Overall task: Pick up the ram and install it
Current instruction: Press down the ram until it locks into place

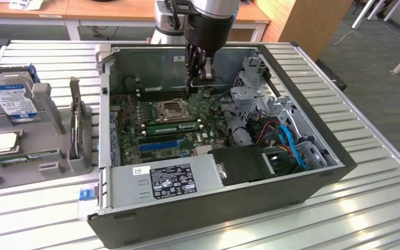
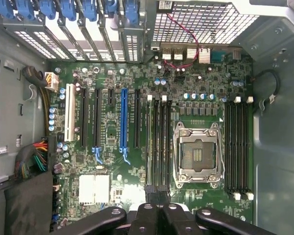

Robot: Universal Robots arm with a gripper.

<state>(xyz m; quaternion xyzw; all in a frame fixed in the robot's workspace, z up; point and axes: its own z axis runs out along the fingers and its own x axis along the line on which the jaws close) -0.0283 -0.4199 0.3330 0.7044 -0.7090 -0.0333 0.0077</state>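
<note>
Exterior view: I see the gripper (image 1: pixel 202 79) inside the PC case (image 1: pixel 255 208), which lies w/ its side panel off. The gripper hangs over the motherboard (image 1: pixel 210 107), at the near side of the CPU socket (image 1: pixel 170 110). Its fingers are pressed together w/ nothing between them. The ram (image 1: pixel 174 125) is not in the gripper. It stands on edge in a slot on the board, just beside the socket, between the socket and the blue slot (image 1: pixel 162 144). If it is fully clicked in, I cannot tell. Wrist view: the closed tips are over one end of the black slots next to the socket. On the exterior view's left, a grey holder (image 1: pixel 47 140) carries a hard drive (image 1: pixel 9 99), well apart from the ram.
</note>
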